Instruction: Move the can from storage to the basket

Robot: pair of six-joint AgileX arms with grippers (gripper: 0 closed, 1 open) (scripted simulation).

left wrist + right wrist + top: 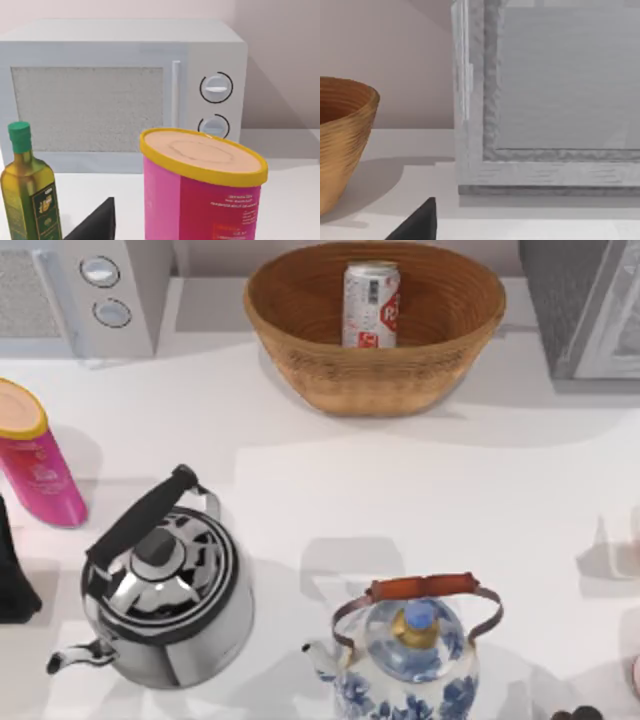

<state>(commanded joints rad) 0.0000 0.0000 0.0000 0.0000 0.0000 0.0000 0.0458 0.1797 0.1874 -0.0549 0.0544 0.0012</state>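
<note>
The can [371, 305] is standing upright inside the basket [300, 300], which is sitting at the far middle of the white table [400, 490]. Nothing is touching the can. A microwave [110, 290] is standing at the far left and a grey cabinet [580, 305] at the far right, just beside the basket's right end. A pink yellow-topped bottle [35, 455] is resting near the left edge, a chrome kettle [165, 590] with a black handle is sitting near it, and a blue-and-white kettle [410, 665] is standing at the near middle. In the left wrist view a green-capped oil bottle [30, 195] is standing beside the pink bottle, before the microwave. A dark tip of each arm's claw is peeking into its wrist view; whether either claw is spread or pressed together, I cannot tell.
</note>
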